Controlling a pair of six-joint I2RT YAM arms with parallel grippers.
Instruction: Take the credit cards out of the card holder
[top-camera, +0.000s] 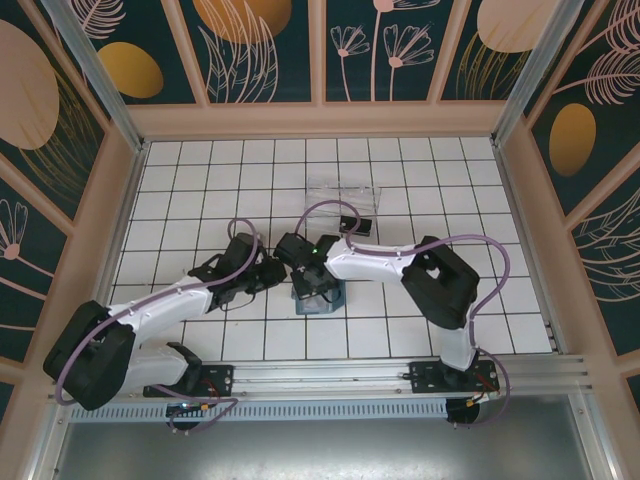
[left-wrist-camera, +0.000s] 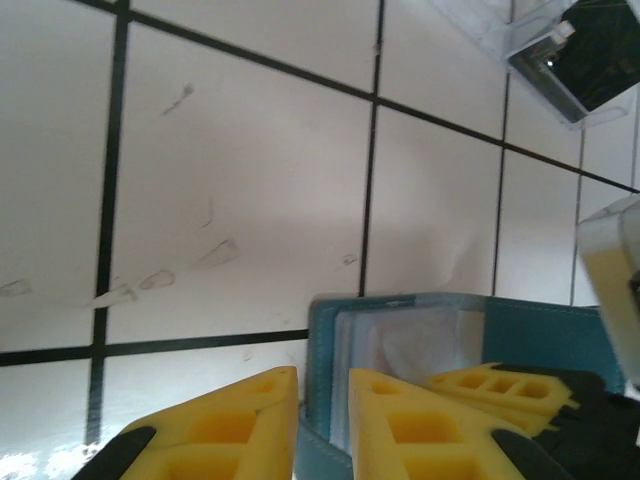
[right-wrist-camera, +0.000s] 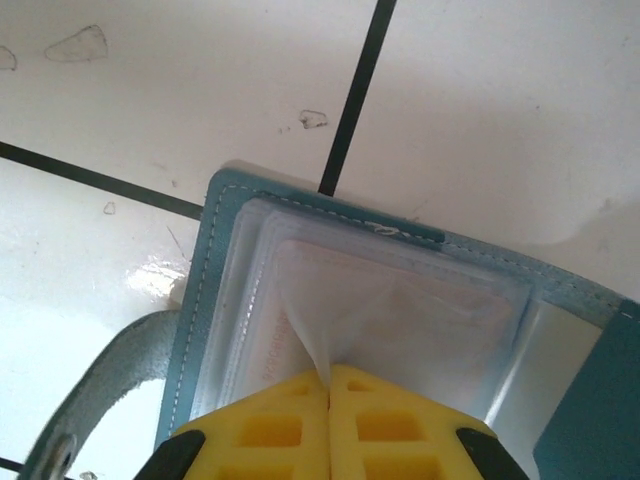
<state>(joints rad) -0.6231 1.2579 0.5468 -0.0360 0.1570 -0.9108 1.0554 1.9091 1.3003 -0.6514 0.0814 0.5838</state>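
Yellow pads mark the left gripper (left-wrist-camera: 322, 378). Its two fingers are nearly together, and the teal edge of the one card holder (right-wrist-camera: 200, 300) shows through the thin gap between them, but it lies below them and they are not clamped on it. In the overhead view this gripper sits at 9 o'clock of the holder. The holder lies open and flat on the white-tiled table (top-camera: 200, 180), near the middle of the near rows.

Directly over the holder is the right gripper (right-wrist-camera: 330, 372), its arm reaching in from 3 o'clock. Its two yellow fingers are pressed together on a pinch of the holder's clear pocket film (right-wrist-camera: 300, 300), which is drawn up to the tips like a small tent. Under the film lies one pale sheet (right-wrist-camera: 420, 320); whether it is a card I cannot tell. Faint lettering runs along its left side, too blurred to read.

At about 1 o'clock from the holder, well apart from it, stands one clear tray (top-camera: 345, 190). One black card (left-wrist-camera: 600, 55) rests at the tray's near edge; whether it lies inside the tray or against it I cannot tell.
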